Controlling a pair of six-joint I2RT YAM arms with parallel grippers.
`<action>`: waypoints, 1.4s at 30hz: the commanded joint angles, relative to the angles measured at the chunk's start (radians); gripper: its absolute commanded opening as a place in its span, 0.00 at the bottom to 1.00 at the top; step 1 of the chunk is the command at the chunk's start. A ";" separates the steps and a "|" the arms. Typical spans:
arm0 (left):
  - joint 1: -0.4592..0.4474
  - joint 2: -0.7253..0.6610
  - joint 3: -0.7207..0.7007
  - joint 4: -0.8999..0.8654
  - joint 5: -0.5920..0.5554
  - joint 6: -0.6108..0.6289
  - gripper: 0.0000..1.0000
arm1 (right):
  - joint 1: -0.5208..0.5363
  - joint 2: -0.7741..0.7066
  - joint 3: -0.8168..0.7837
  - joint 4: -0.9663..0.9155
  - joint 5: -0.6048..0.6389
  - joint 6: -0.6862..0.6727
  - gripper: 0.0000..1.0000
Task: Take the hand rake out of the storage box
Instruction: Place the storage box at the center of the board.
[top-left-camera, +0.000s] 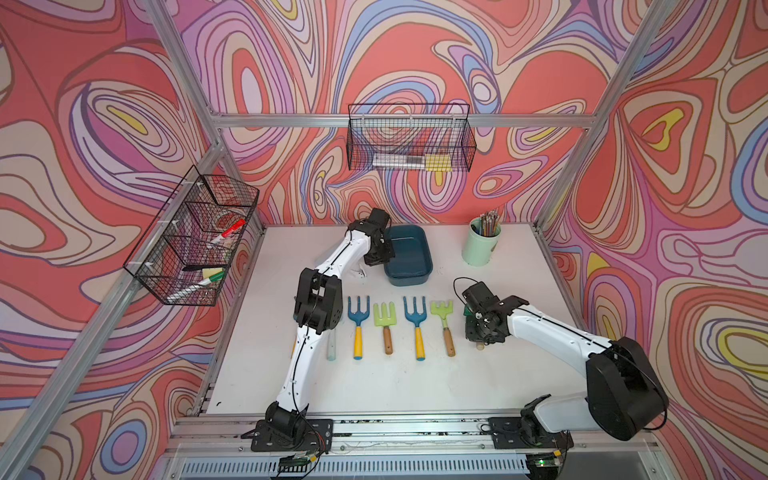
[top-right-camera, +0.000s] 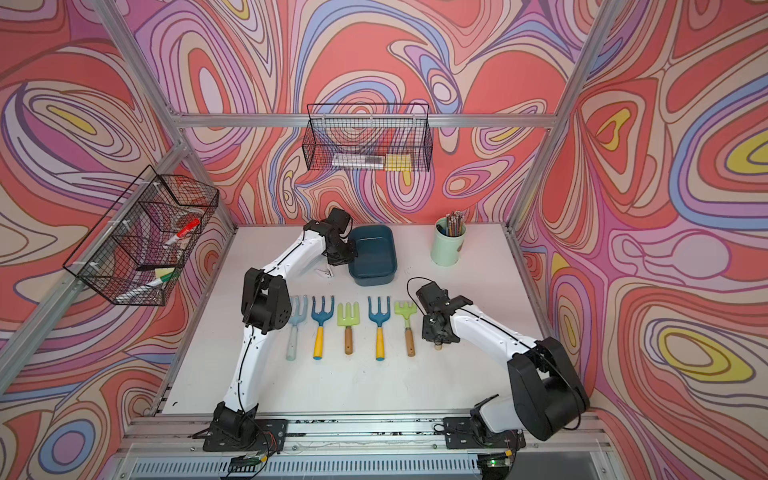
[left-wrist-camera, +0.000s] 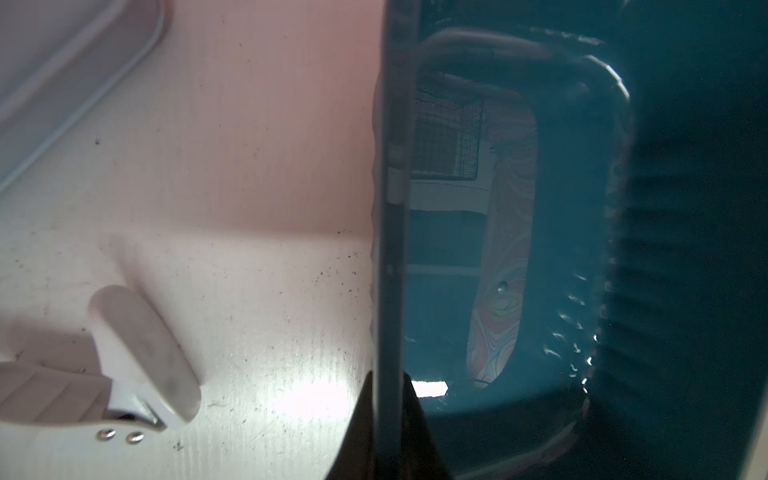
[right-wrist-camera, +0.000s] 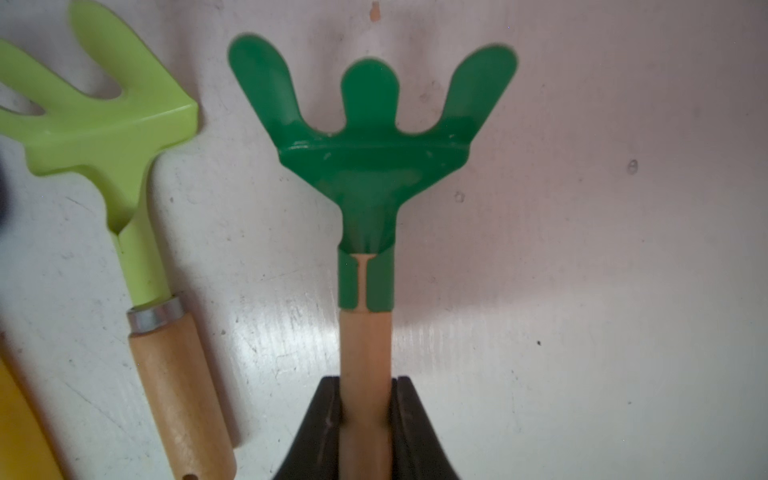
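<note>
White table (top-left-camera: 374, 382), swirly walls (top-left-camera: 415, 62). Rake (right-wrist-camera: 370, 166) outside box (top-left-camera: 409, 253), lower right of it in top views, wooden handle (right-wrist-camera: 365, 345) pinched in right pincer (right-wrist-camera: 365, 415). Box wall clamped by left pincer (left-wrist-camera: 388, 415). Likely light, stiff; handle best hold.

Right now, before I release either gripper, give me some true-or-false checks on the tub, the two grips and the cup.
1. No tool shows inside the dark teal plastic storage box. True.
2. The right gripper is shut on the dark green hand rake, gripping its wooden handle. True.
3. The left gripper hangs open over the table. False: it is shut on the box's wall.
4. The mint-green round cup lies tipped over. False: it stands upright, holding pencils.
5. The held rake is inside the box. False: it is over the white table, beside a lime-green rake.
</note>
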 joint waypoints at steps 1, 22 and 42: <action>0.005 0.024 0.028 -0.038 0.006 0.000 0.08 | -0.003 -0.004 -0.027 0.073 -0.031 0.008 0.20; 0.038 -0.032 0.054 -0.049 0.052 0.010 0.36 | -0.001 0.084 -0.069 0.119 -0.018 0.037 0.25; 0.043 -0.242 -0.055 -0.036 0.047 0.064 0.34 | -0.003 0.129 -0.030 0.082 0.074 0.058 0.35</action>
